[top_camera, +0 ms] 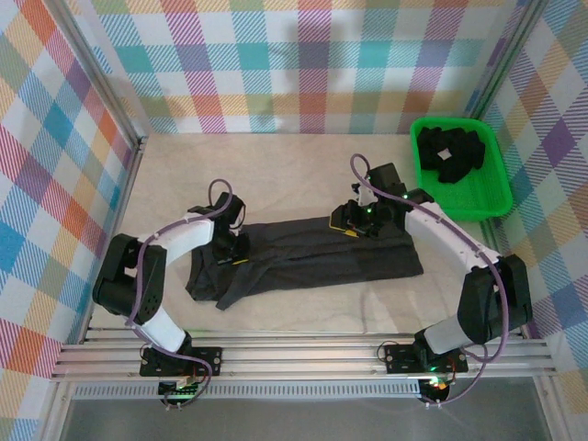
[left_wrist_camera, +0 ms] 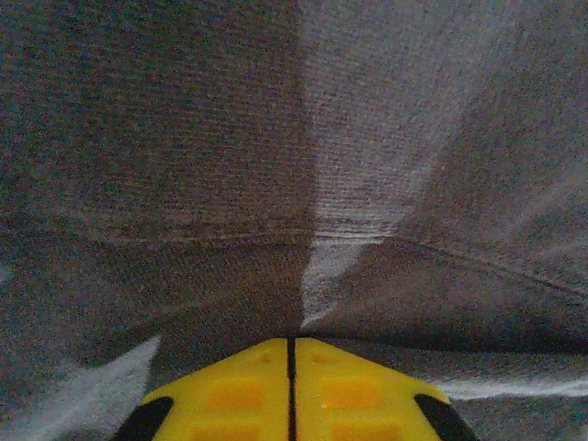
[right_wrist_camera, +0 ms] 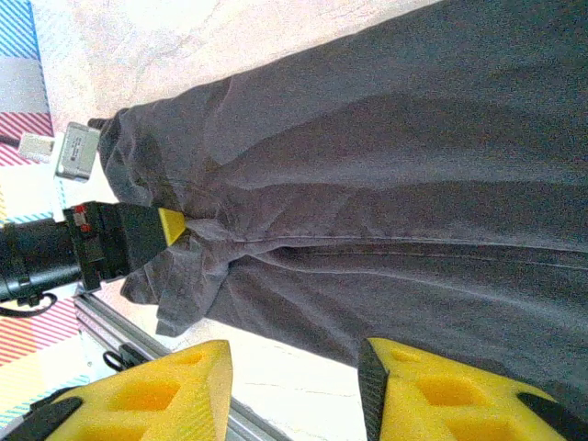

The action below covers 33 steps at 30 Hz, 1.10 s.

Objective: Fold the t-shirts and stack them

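A dark charcoal cloth t-shirt (top_camera: 322, 257) lies mid-frame on the pale table (top_camera: 276, 175), its long axis running left to right with the left end lower. The left gripper (top_camera: 234, 255) has its jaws clenched on the cloth. The right gripper (top_camera: 354, 225) has its jaws released at the shirt's upper edge.

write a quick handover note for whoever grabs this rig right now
Left gripper: shut, apparently pinching the left end of the charcoal t-shirt.
Right gripper: open at the shirt's far edge near its right end, holding nothing.
The t-shirt lies lengthwise across the table, creased and partly folded at best. More dark shirts are bunched in the green bin.
Done: nothing folded and stacked yet.
Left: finish this fold, then fold and stack the rest.
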Available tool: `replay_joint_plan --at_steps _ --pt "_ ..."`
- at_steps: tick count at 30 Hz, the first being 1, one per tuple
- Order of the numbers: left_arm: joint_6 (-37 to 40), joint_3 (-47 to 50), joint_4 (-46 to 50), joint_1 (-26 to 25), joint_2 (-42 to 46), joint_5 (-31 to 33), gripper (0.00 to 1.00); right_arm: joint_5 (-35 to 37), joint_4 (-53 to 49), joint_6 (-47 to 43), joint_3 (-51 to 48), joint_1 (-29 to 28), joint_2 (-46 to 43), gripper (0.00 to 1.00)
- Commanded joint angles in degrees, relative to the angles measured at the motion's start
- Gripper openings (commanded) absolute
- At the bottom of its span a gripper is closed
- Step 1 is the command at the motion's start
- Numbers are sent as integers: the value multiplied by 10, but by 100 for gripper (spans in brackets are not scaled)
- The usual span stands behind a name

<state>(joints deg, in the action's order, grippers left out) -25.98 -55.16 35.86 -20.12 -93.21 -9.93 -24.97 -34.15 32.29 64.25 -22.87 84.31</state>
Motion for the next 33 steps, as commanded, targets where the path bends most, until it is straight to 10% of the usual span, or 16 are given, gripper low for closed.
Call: replay_joint_plan --at_steps 1,15,28,33 --pt "-10 -1 21 -4 37 7 0 -5 10 4 18 -2 9 42" --pt "-239 49 22 -96 125 -119 0 7 12 8 -8 -3 -2 41" --pt "-321 34 -36 -199 29 -125 4 8 10 10 -40 -2 -23 41" --pt "-295 9 34 -212 1 -112 51 4 13 12 -50 -2 -26 41"
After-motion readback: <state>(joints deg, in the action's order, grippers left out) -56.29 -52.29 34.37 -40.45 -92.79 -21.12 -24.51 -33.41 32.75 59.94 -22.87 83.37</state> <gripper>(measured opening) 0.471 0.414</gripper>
